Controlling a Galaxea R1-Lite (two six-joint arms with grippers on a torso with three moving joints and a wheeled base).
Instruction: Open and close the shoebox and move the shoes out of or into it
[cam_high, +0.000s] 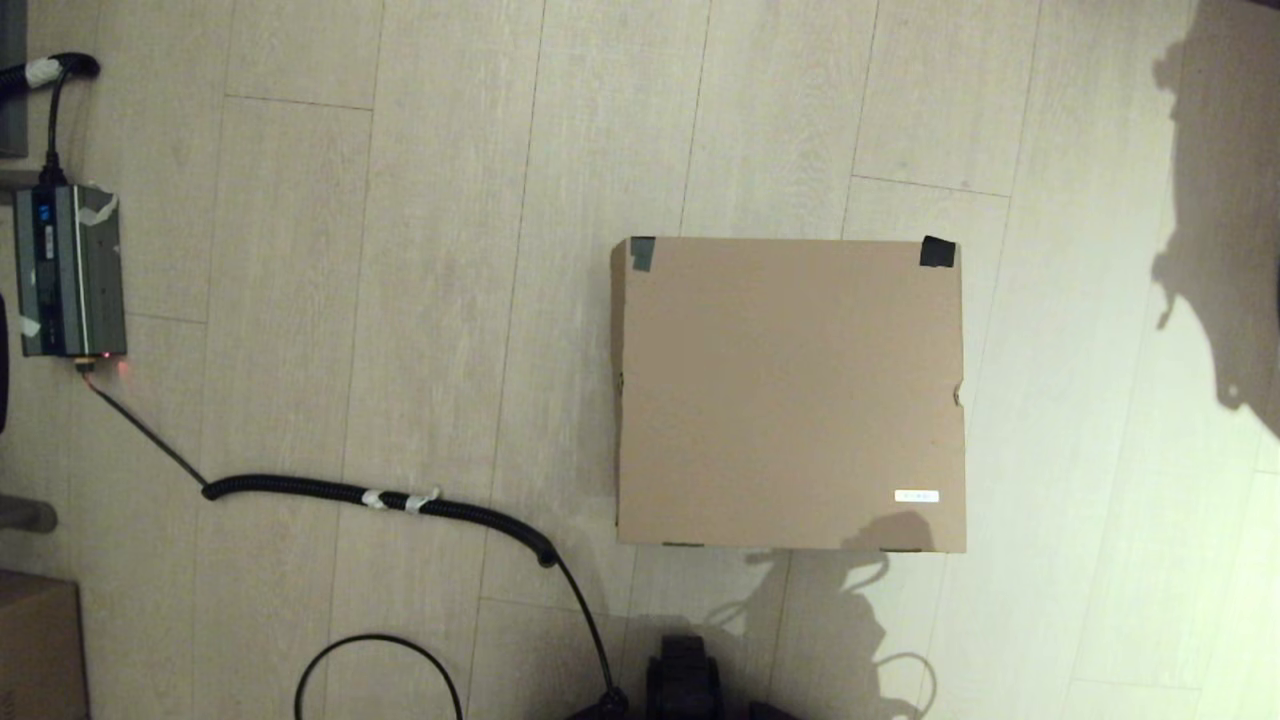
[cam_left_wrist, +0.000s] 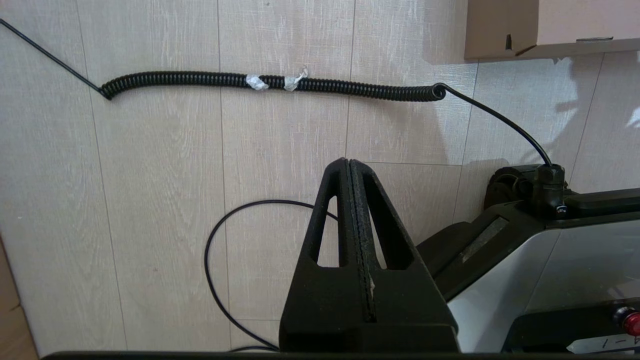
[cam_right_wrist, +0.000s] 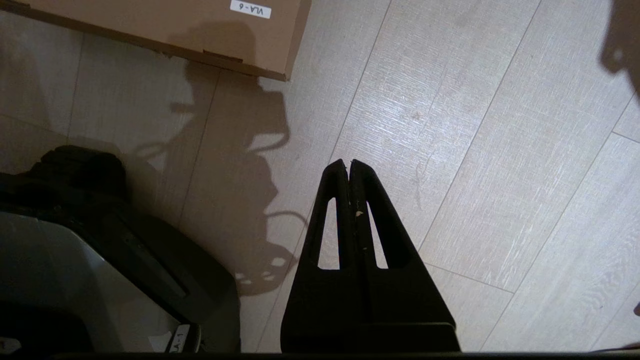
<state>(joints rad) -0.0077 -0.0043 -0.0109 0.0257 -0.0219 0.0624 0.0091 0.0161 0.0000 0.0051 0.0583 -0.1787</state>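
Observation:
The shoebox (cam_high: 790, 395), plain brown cardboard, sits on the floor right of centre with its lid down flat. Dark tape pieces mark its two far corners, and a small white label (cam_high: 917, 496) lies near its front right corner. One corner of the shoebox (cam_left_wrist: 550, 27) shows in the left wrist view, and its labelled corner (cam_right_wrist: 200, 25) in the right wrist view. The shoes are hidden. My left gripper (cam_left_wrist: 348, 161) is shut and empty above bare floor, close to my base. My right gripper (cam_right_wrist: 348, 162) is also shut and empty, short of the box's front edge.
A coiled black cable (cam_high: 380, 497) runs across the floor left of the box to my base (cam_high: 685, 680). A grey power unit (cam_high: 68, 270) stands at the far left. Another brown cardboard box (cam_high: 38, 645) pokes in at the bottom left corner.

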